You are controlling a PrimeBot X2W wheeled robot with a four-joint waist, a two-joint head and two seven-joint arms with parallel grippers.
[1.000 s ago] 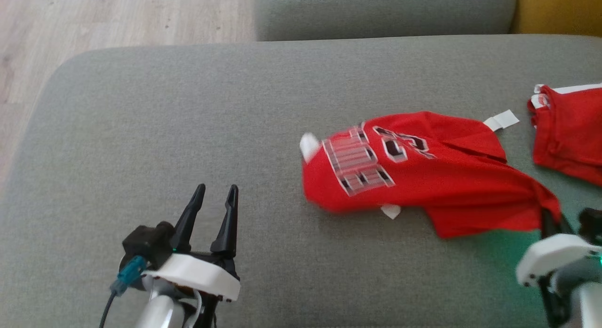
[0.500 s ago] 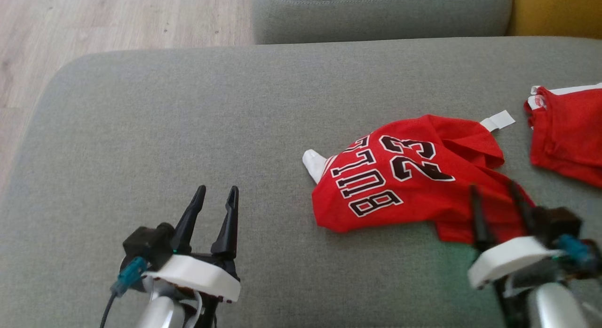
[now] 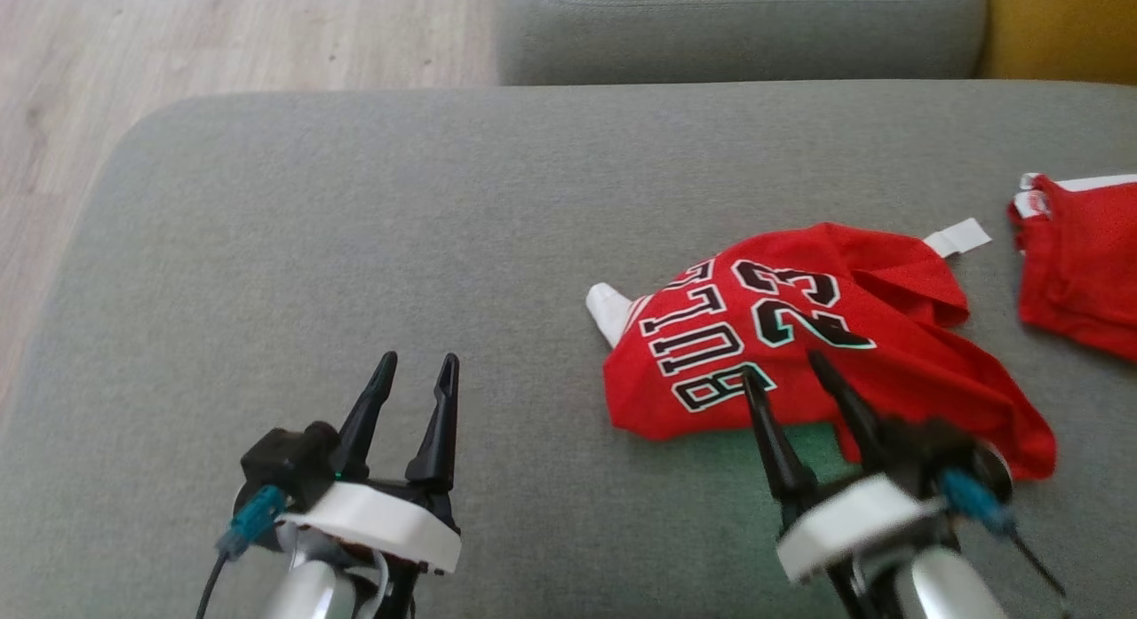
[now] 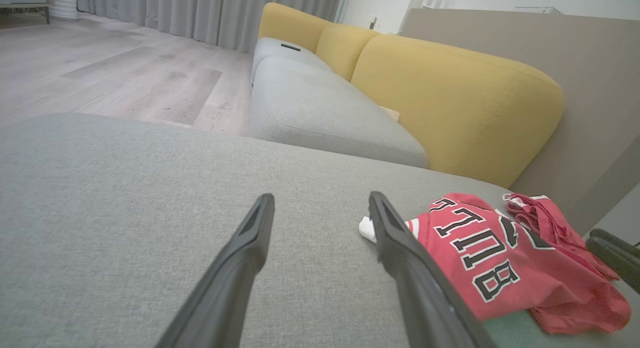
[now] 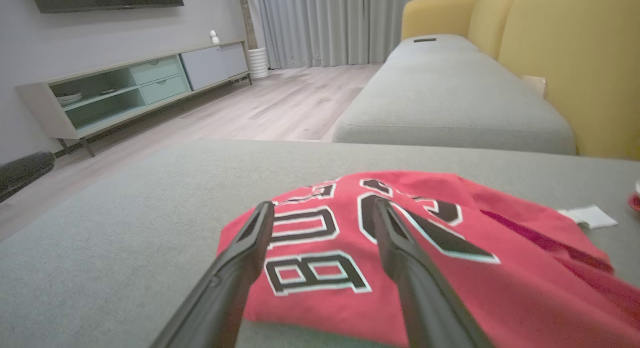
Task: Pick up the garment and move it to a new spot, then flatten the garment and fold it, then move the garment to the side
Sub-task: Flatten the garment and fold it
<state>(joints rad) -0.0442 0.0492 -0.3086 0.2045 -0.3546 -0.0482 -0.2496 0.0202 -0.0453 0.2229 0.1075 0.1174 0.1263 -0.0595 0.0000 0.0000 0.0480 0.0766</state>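
The garment (image 3: 897,370) is a red jersey with black-and-white lettering and the number 23. It lies crumpled on the right half of the grey sofa seat (image 3: 373,237). My right gripper (image 3: 782,368) is open, its fingertips over the jersey's near edge with nothing between them. In the right wrist view the right gripper (image 5: 322,204) points across the lettering of the garment (image 5: 450,268). My left gripper (image 3: 417,361) is open and empty over bare cushion, well to the left of the jersey. The left wrist view has the left gripper (image 4: 321,198) with the garment (image 4: 480,248) off to its right.
A second red garment (image 3: 1079,264) lies at the seat's right edge. A white tag (image 3: 958,237) sticks out behind the jersey. Another grey cushion (image 3: 737,28) and a yellow backrest (image 3: 1066,24) lie beyond. Wooden floor (image 3: 178,42) borders the left; a low cabinet (image 5: 125,88) stands across the room.
My right gripper opened and let go of the jersey's corner, then moved left to its near edge. The jersey settled into a crumpled heap. The left arm stayed put.
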